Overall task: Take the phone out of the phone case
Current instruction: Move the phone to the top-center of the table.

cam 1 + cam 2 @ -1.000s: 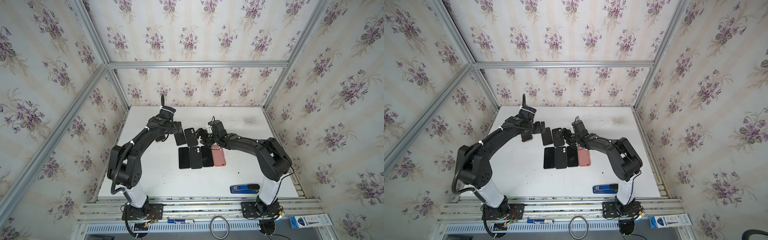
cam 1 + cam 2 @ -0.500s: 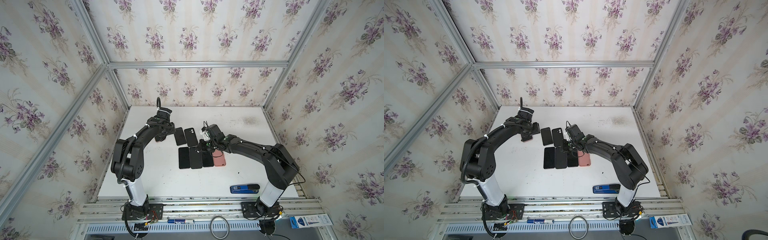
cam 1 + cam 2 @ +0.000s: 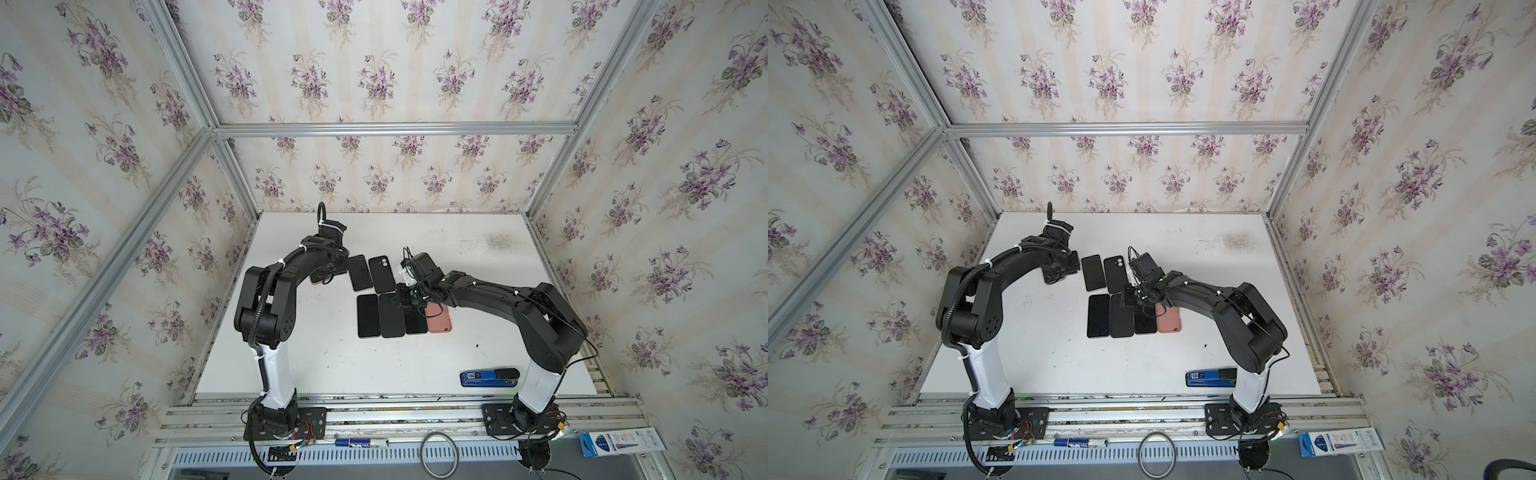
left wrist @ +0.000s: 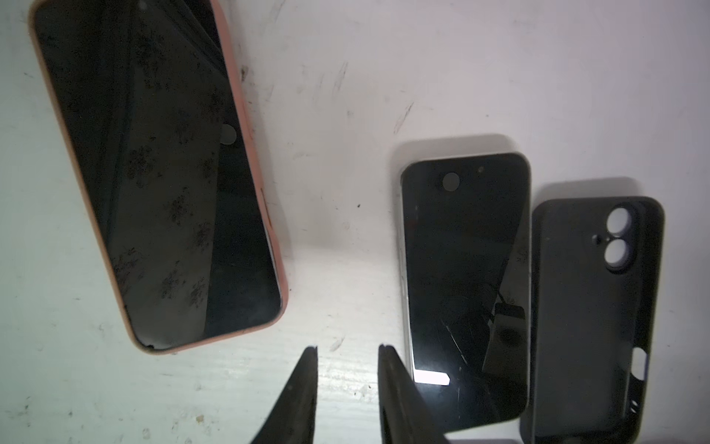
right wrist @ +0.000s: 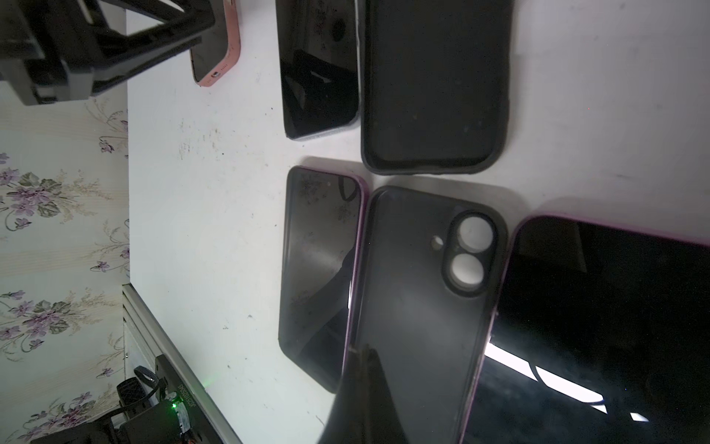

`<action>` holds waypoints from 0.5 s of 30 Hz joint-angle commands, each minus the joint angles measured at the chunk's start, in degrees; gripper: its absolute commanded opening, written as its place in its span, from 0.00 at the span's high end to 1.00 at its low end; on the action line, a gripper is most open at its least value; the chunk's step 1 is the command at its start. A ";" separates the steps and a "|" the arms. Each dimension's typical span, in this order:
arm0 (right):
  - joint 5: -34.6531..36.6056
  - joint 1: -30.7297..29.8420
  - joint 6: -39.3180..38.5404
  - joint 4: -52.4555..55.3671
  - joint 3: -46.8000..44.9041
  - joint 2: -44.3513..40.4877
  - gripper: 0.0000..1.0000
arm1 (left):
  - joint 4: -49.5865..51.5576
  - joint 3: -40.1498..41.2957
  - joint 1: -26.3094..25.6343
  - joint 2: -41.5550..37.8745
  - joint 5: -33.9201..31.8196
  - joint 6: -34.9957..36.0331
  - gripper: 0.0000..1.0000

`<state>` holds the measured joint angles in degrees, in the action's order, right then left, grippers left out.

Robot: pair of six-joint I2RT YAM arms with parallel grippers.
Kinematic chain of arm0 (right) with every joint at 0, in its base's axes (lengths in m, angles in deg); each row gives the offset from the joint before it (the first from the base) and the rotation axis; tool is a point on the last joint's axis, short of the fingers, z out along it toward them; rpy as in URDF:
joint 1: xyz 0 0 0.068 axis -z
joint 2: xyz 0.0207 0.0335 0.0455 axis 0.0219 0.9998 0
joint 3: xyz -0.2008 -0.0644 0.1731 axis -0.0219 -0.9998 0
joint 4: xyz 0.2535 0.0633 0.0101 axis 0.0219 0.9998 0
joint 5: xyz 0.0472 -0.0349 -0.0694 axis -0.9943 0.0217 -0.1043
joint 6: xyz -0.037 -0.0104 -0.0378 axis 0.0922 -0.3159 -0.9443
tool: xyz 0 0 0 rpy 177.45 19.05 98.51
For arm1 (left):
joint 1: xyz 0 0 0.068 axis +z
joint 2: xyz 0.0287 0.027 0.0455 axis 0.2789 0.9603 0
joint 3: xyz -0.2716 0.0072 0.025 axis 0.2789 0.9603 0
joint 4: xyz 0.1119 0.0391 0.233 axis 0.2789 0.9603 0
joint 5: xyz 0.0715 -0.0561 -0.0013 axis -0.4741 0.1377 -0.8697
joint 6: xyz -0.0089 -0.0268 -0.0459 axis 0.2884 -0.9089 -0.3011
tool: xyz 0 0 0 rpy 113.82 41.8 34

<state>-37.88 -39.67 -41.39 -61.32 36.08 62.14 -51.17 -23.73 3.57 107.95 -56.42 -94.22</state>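
A phone in a pink phone case [image 4: 153, 173] lies screen up on the white table [image 4: 384, 77]; in a top view only a sliver of it [image 3: 314, 280] shows under my left arm. My left gripper [image 4: 347, 348] hovers beside its end, open by a narrow gap with nothing between the fingers. My right gripper [image 5: 363, 350] is shut, its tip over the seam between a purple-edged phone [image 5: 319, 269] and an empty black case [image 5: 422, 307]. In both top views the right gripper [image 3: 406, 298] [image 3: 1129, 299] sits above the row of phones.
A bare phone [image 4: 465, 288] and another empty black case [image 4: 591, 319] lie just right of the left gripper. A second purple-edged phone [image 5: 607, 326] and an empty pink case [image 3: 439, 319] end the front row. A blue tool [image 3: 489, 377] lies near the front right edge.
Both grippers have closed down: the right one fully, the left to a narrow gap. The right gripper dropped toward the front row of phones; the left arm swung toward the pink-cased phone.
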 commanded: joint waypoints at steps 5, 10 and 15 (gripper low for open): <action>0.85 -0.08 -0.45 -1.47 0.07 -1.98 1.00 | 1.15 -2.98 0.05 3.21 -1.69 1.08 0.71; 0.96 -0.04 -0.37 -1.55 0.07 -3.07 1.00 | 2.02 -5.27 -0.04 4.71 -2.01 1.62 0.70; 0.79 0.09 0.08 -1.69 0.02 -4.13 1.00 | 4.08 -8.32 -0.21 6.47 -2.48 2.08 0.68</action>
<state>-37.49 -39.64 -41.37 -61.54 35.99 59.03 -49.03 -30.79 3.40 113.92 -57.78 -92.82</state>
